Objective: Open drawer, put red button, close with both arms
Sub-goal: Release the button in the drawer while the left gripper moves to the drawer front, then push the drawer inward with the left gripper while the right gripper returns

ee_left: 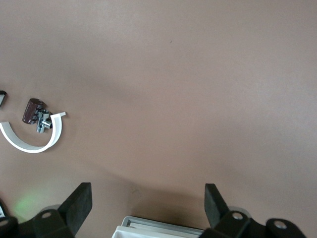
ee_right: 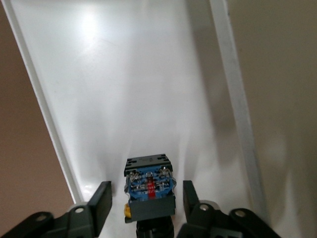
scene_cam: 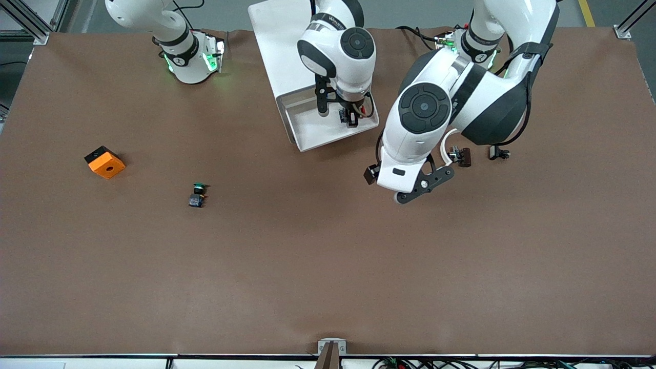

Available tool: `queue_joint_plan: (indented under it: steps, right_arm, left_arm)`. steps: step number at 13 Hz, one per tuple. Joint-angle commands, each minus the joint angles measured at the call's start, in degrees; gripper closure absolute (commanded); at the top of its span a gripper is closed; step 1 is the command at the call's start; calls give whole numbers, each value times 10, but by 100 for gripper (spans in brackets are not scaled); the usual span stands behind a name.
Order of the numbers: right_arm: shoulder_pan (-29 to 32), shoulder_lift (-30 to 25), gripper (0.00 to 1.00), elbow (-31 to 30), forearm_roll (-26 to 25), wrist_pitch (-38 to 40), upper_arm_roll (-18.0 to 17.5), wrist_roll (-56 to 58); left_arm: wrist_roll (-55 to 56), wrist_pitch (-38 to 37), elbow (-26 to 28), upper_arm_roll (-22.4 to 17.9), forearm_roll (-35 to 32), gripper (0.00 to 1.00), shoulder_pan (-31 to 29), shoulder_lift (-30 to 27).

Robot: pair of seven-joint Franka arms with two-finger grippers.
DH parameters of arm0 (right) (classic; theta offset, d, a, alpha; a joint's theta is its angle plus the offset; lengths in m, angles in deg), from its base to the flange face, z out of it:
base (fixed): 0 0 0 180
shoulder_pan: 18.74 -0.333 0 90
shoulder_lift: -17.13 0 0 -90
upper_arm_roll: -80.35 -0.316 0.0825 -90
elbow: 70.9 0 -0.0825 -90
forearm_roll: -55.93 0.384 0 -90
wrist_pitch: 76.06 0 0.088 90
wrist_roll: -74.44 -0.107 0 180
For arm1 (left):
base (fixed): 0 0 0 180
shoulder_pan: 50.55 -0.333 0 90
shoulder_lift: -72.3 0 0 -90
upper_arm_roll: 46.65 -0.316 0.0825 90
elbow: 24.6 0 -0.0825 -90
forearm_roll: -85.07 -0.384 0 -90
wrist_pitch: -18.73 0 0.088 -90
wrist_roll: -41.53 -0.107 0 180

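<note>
The drawer (scene_cam: 328, 134) stands pulled out of the white cabinet (scene_cam: 284, 46), toward the front camera. The red button (ee_right: 148, 191) lies in the drawer with its dark blue body up, and it also shows in the front view (scene_cam: 352, 118). My right gripper (scene_cam: 350, 116) hangs low over the drawer, and in the right wrist view (ee_right: 147, 203) it is open. Its fingers (ee_right: 101, 201) stand either side of the button with a gap on each side. My left gripper (scene_cam: 382, 177) is open and empty over the table beside the drawer's corner (ee_left: 163, 229), as the left wrist view (ee_left: 147, 201) shows.
A green-capped button (scene_cam: 197, 195) and an orange cube with a hole (scene_cam: 105, 162) lie toward the right arm's end. A brown cylinder part (scene_cam: 464, 156) with a white curved strip (ee_left: 29, 144) and a small dark piece (scene_cam: 498, 152) lie by the left arm.
</note>
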Motion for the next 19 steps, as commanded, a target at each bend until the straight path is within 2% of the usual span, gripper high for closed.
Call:
queue_joint_plan:
  steps: [1, 3, 7, 12, 16, 19]
  right_arm:
    - [-2, 8, 0, 28, -22, 3, 6, -10]
    - [10, 7, 0, 49, -21, 21, 7, 25]
    - [59, 6, 0, 110, -13, 106, 6, 155]
    - [116, -8, 0, 113, -14, 146, 6, 363]
    - [218, -43, 0, 112, -15, 216, 8, 664]
    - [287, -47, 0, 112, -31, 213, 10, 833]
  left_arm:
    - [-32, 9, 16, 3, -13, 0, -4, -14]
    - [-38, 9, 16, 3, -13, 0, -7, -13]
    - [-65, 9, 15, 2, -11, 0, -12, -12]
    - [-75, 30, 16, 2, -11, 0, -15, -3]
    - [-75, 70, 19, 2, -10, 0, -10, 6]
    - [-74, 104, 25, 3, -7, 0, -5, 15]
